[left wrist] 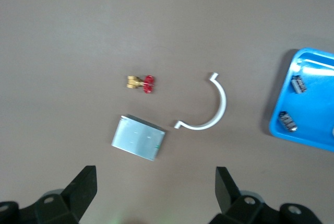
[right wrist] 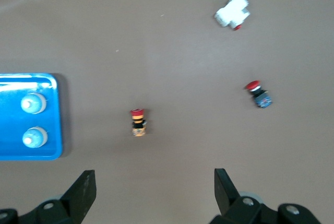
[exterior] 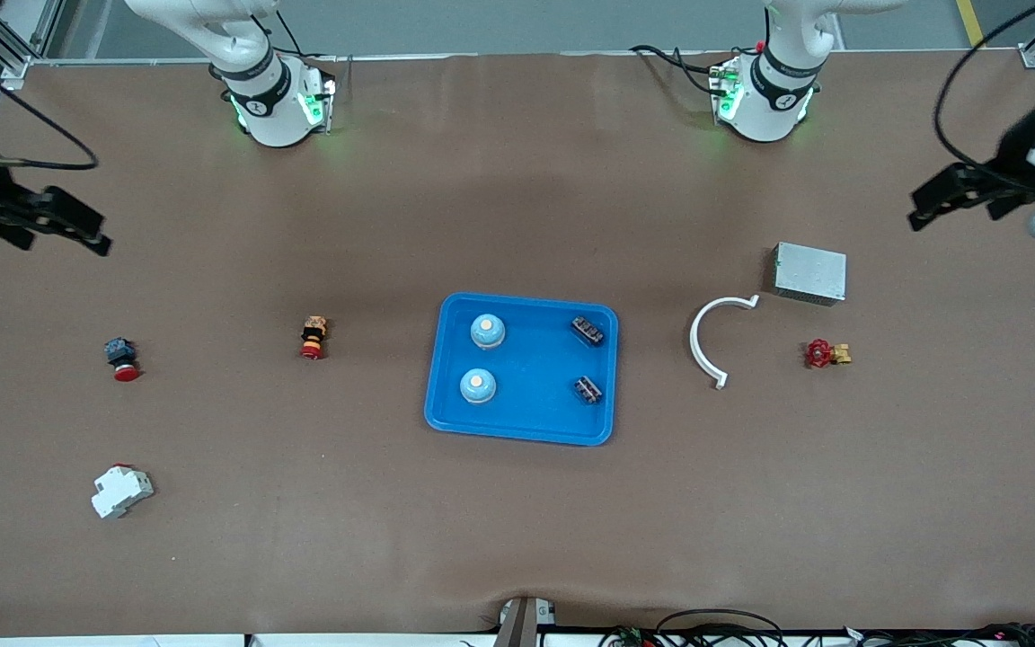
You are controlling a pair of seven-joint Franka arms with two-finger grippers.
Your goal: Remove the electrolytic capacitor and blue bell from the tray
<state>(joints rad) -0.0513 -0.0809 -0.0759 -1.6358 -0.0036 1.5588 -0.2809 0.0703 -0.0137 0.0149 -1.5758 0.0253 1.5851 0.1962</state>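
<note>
Blue plastic tray [exterior: 522, 427] sat mid-table with both pale blue dome bells [exterior: 487, 331] lined up along its side toward the right arm's end, and the two small dark ribbed capacitors [exterior: 587, 331] along the side toward the left arm's end. In the left wrist view the tray was cut off at the frame edge, so only the capacitors showed; the right wrist view caught just the bell side.

Both arms were way out and moving. The left gripper [exterior: 931, 205] hung over bare brown table at its own end, fingers spread wide and holding nothing, its arm blurry and clipped by the frame. The right gripper [exterior: 77, 226] was the same deal at its own end, spread and empty.

Plenty of open table around the tray. Toward the left arm's end lay a white curved plastic clamp [exterior: 708, 337], a grey metal box [exterior: 809, 273] and a small red-handled brass valve [exterior: 827, 353]. Toward the right arm's end: an orange-and-black red-capped button [exterior: 313, 336], a blue-bodied red push button [exterior: 121, 358] and a white breaker block [exterior: 120, 491].
</note>
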